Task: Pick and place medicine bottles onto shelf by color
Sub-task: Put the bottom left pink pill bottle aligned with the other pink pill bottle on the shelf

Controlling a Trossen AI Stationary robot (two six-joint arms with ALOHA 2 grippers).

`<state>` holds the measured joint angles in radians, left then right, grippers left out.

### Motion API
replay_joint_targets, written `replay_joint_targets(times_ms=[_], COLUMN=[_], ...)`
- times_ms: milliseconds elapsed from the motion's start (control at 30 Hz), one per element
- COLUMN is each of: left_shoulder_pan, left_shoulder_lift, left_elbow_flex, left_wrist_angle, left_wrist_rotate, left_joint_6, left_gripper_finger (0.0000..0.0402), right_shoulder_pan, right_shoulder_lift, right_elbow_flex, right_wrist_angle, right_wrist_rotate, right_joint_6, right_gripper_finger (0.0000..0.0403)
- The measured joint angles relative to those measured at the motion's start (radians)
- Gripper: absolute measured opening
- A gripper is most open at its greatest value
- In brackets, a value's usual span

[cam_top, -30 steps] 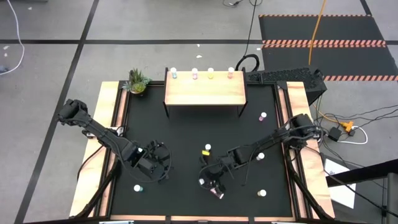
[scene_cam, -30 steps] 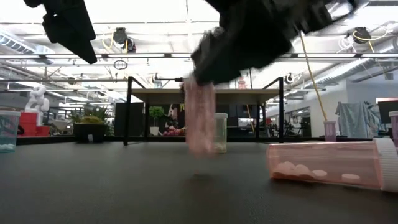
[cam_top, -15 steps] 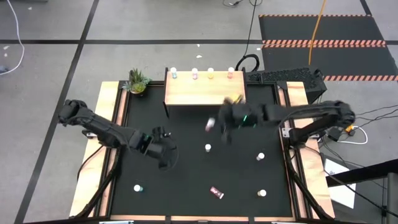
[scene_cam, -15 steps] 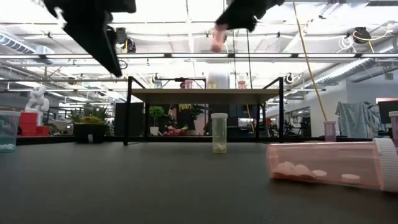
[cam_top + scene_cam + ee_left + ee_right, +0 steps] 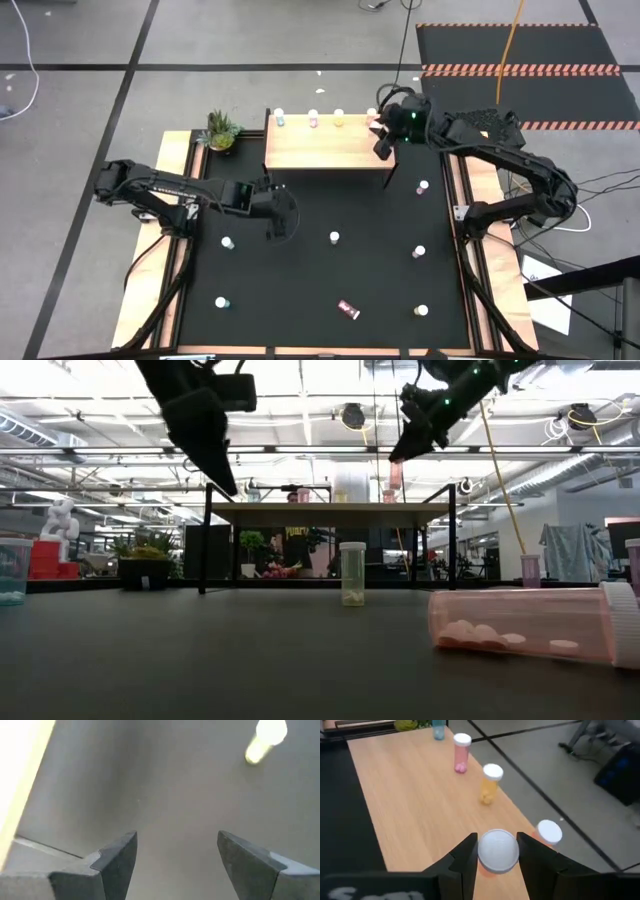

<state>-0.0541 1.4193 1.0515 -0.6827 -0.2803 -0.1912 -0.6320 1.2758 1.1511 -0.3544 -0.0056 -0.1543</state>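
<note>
Potted plant [image 5: 221,130]: small, green, at the far left corner of the table. Table [image 5: 300,290]: black top, light wooden side rails. Floor mat [image 5: 520,60]: dark, with red-striped edge bands, on the grey floor beyond the table's right side. Orange cable [image 5: 508,45]: crosses that mat. White sheet [image 5: 545,300]: on the floor, right of the table.

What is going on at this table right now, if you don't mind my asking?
The right end effector holds a white-capped medicine bottle above the right end of the wooden shelf, beside a similar bottle. Yellow, pink and blue bottles already stand along the back edge. The left end effector hangs open and empty over the black table, where several bottles remain.
</note>
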Motion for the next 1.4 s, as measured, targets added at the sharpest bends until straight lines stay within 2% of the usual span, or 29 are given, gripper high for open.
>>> replay_joint_targets(times_ms=[200, 333, 933, 1400], left_shoulder_pan=[0.042, 0.073, 0.167, 0.171], left_shoulder_lift=[0.0, 0.0, 0.0, 0.0], left_elbow_flex=[0.0, 0.0, 0.0, 0.0], left_wrist_angle=[0.041, 0.029, 0.029, 0.018], left_wrist_rotate=[-0.013, -0.086, -0.086, -0.076], left_joint_6=[-0.103, -0.118, -0.101, -0.102], left_gripper_finger=[0.0273, 0.0273, 0.0273, 0.0273], right_shoulder_pan=[-0.069, -0.08, -0.083, -0.083], right_shoulder_lift=[0.061, 0.092, 0.097, 0.097], right_elbow_flex=[0.0, 0.0, 0.0, 0.0], right_wrist_angle=[0.013, 0.013, 0.003, -0.018], right_wrist_rotate=[-0.101, -0.103, -0.104, -0.104], right_joint_6=[-0.061, -0.094, -0.041, 0.008], right_gripper_finger=[0.012, 0.012, 0.0121, 0.0171])
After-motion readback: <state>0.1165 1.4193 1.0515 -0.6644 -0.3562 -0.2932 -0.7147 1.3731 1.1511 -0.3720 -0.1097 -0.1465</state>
